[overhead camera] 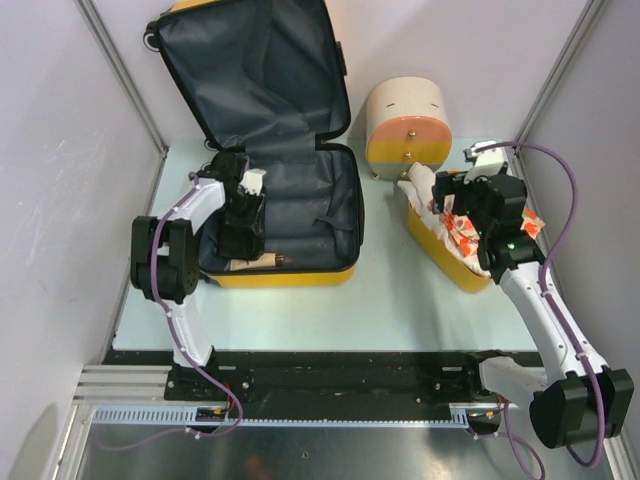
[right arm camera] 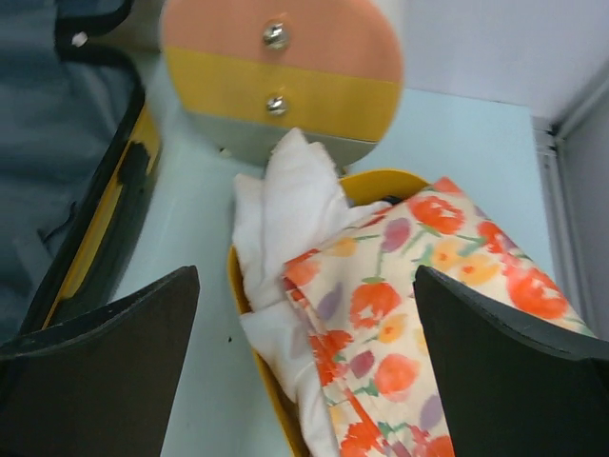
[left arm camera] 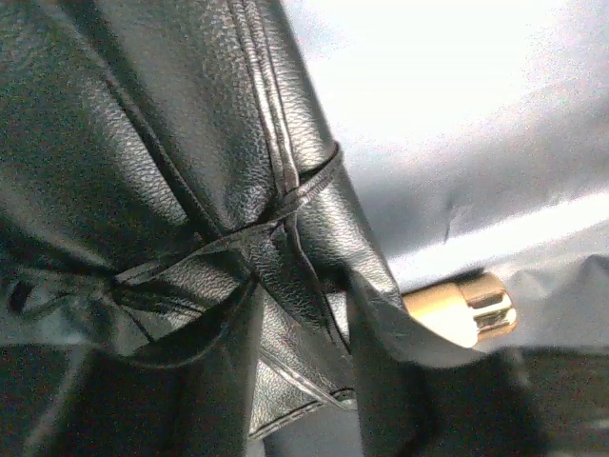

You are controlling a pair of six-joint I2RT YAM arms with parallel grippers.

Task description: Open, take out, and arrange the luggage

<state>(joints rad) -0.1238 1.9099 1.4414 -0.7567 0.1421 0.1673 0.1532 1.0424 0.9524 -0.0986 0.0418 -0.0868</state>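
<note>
The yellow luggage (overhead camera: 290, 277) lies open at the back left, with its lid (overhead camera: 250, 70) propped up and the dark grey lining showing. My left gripper (overhead camera: 243, 222) is down inside its left part. In the left wrist view the left gripper (left arm camera: 304, 381) is closing on a fold of a black leather bag (left arm camera: 143, 143) with thin straps. A cream tube with a gold cap (left arm camera: 466, 309) lies on the lining beside the bag. My right gripper (overhead camera: 462, 200) is open and empty above the yellow basket (overhead camera: 450, 262). The luggage edge also shows in the right wrist view (right arm camera: 105, 219).
The basket rim (right arm camera: 381, 181) surrounds a folded floral cloth (right arm camera: 409, 324) and a white cloth (right arm camera: 290, 200), which lie below the open right gripper (right arm camera: 304, 362). A cream-and-pink drum box (overhead camera: 405, 125) stands behind the basket. White walls enclose the table on the left, right and back.
</note>
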